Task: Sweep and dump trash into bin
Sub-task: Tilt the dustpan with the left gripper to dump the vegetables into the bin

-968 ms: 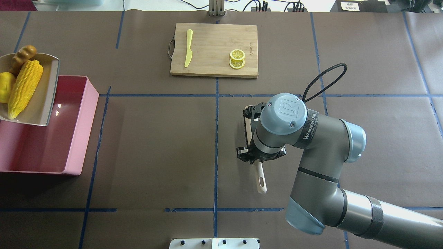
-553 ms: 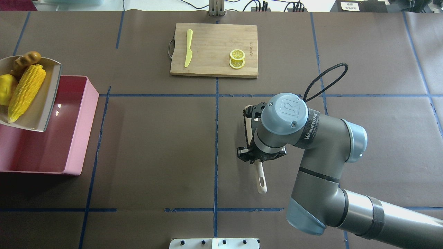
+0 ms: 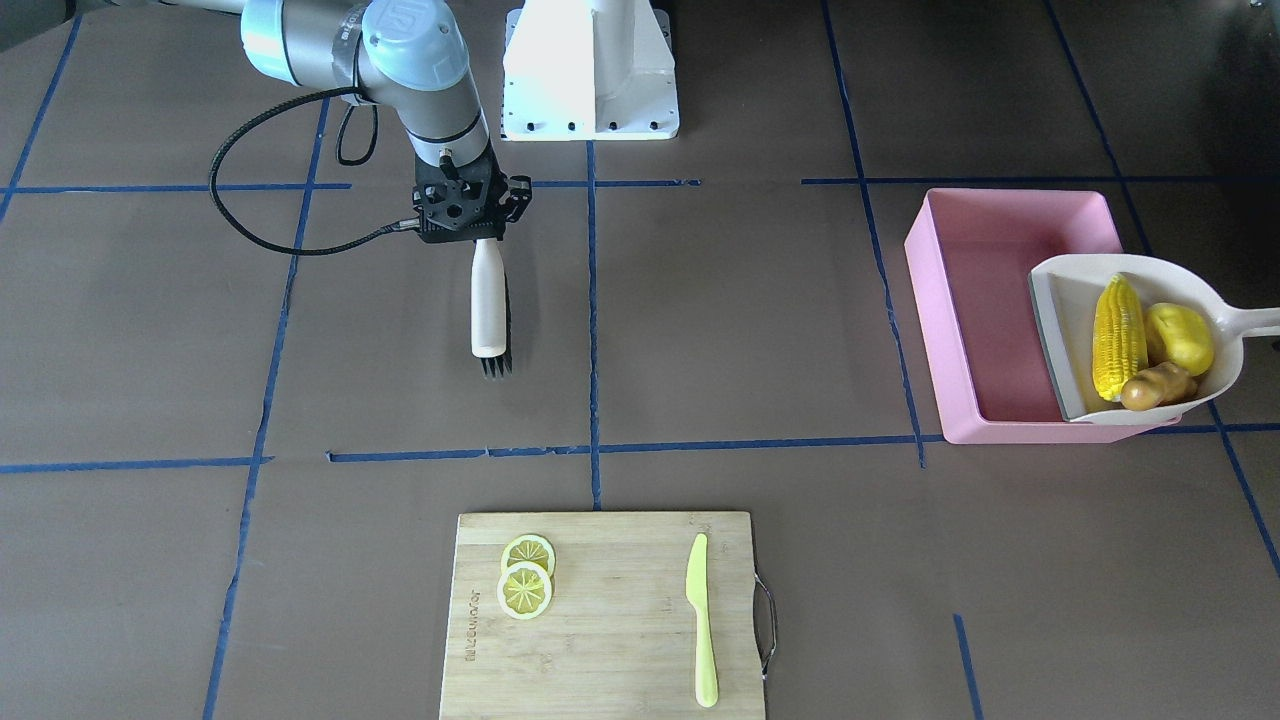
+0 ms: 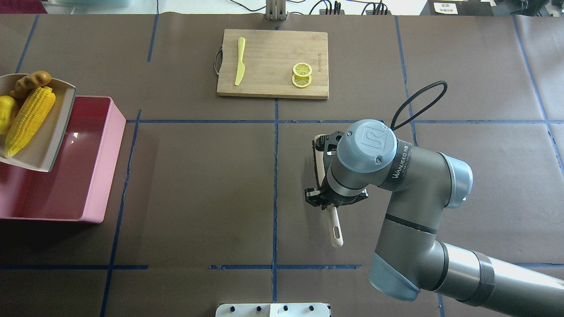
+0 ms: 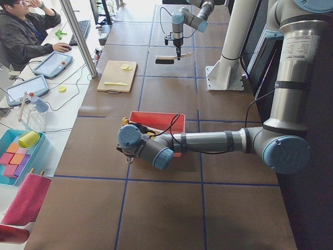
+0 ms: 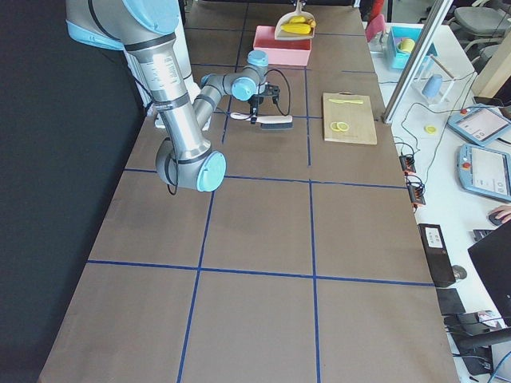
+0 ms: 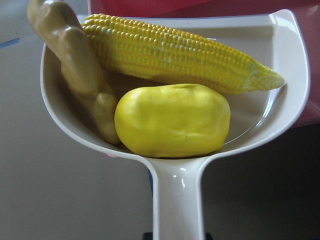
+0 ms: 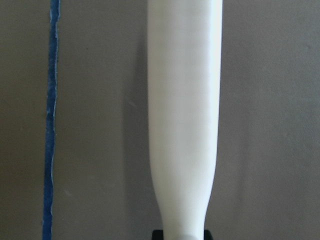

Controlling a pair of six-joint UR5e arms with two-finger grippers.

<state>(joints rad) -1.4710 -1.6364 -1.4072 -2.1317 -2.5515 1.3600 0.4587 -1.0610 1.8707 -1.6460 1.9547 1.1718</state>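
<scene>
A corn cob (image 3: 1117, 338), a yellow lump (image 3: 1180, 338) and a ginger root (image 3: 1155, 387) lie in a cream dustpan (image 3: 1058, 300). The dustpan hangs above one end of the pink bin (image 3: 985, 300). In the left wrist view the corn (image 7: 175, 52), lump (image 7: 172, 120) and ginger (image 7: 75, 65) fill the pan. My left gripper (image 7: 176, 236) is shut on the dustpan handle at the bottom edge. My right gripper (image 3: 480, 240) is shut on a white-handled brush (image 3: 488, 300) and holds it level over mid-table. The brush also shows in the overhead view (image 4: 335, 229).
A wooden cutting board (image 3: 610, 640) at the far side carries two lemon slices (image 3: 526, 578) and a pale green knife (image 3: 702, 620). The robot base (image 3: 590, 70) stands at the near edge. An operator (image 5: 26, 31) sits beyond the table's far side.
The dustpan with the three foods has shifted a little toward me over the bin and tilted slightly. My right arm has drifted slightly right with the brush.
</scene>
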